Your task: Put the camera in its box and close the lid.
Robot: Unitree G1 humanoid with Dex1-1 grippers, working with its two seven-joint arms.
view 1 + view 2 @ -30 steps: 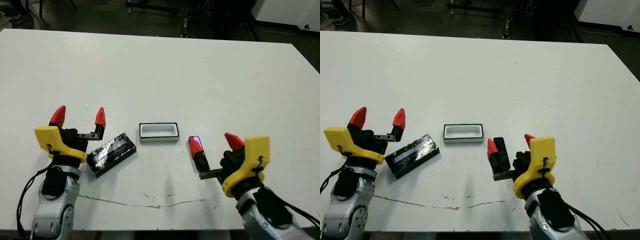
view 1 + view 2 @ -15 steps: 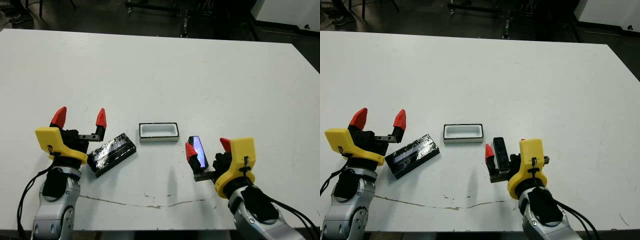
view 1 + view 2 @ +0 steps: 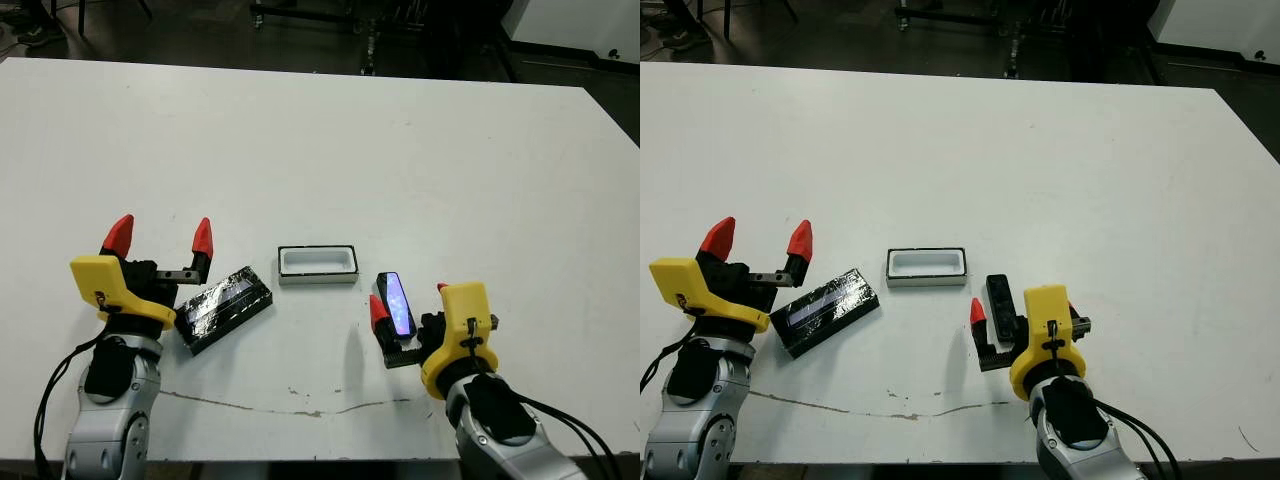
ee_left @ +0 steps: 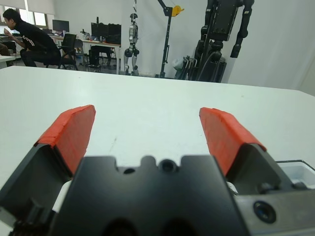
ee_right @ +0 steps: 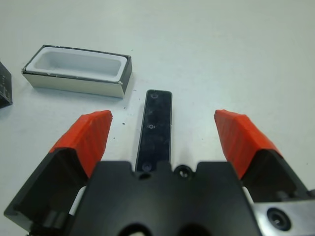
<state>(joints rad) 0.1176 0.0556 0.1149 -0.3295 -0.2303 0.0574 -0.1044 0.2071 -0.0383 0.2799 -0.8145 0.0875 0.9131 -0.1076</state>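
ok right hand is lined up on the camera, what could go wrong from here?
1. The camera lies flat on the table between the open right hand's fingers; a slim bar like that may slip or tilt when pinched.
2. The box sits close ahead of the camera, so a push forward could knock it.
3. The lid lies askew beside the open left hand; it would likely need squaring before closing.

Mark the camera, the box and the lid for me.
camera [image 3: 398, 304]: left eye view, middle of its glossy face.
box [image 3: 318, 261]: left eye view, white inside floor.
lid [image 3: 224, 308]: left eye view, middle of its shiny top.
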